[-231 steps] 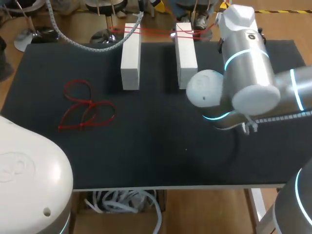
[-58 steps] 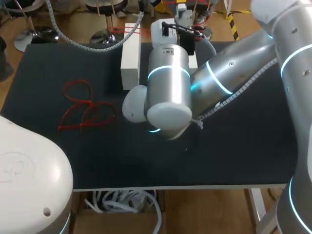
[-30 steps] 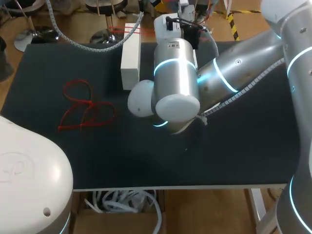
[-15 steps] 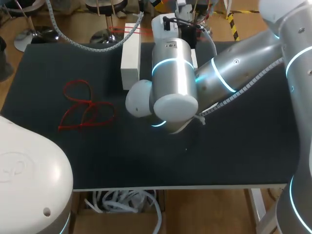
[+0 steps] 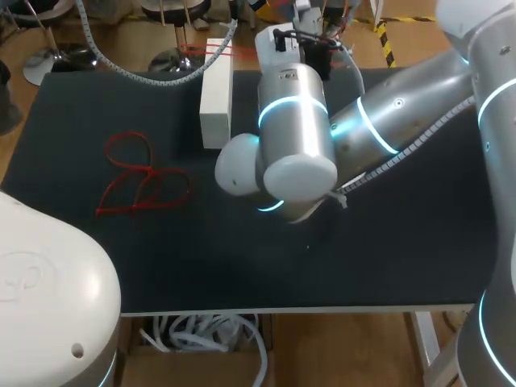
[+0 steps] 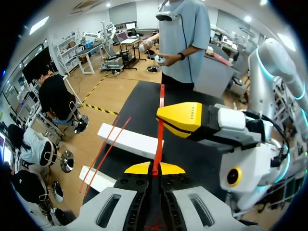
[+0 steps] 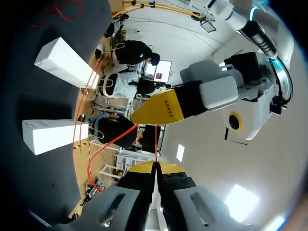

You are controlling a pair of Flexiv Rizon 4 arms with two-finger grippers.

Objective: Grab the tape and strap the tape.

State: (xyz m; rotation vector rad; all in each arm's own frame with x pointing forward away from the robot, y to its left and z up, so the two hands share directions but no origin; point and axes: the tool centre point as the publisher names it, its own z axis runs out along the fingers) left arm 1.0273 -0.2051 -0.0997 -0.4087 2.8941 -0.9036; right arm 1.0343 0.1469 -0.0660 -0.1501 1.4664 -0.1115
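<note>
I have my left gripper (image 6: 155, 168) with its jaws clenched on the red tape (image 6: 159, 132), whose long axis runs straight out ahead of them. My right gripper (image 7: 155, 167) pinches it too, at the bench's (image 5: 97, 105) far edge near the white block (image 5: 216, 93).

This is a robotics lab. A silver arm (image 5: 294, 137) ringed with blue light comes in from 3 o'clock over a black bench (image 5: 81, 105).

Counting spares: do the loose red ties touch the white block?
Yes, two of the loose red ties lie across the white block; the others lie on the black table, apart from it.
</note>
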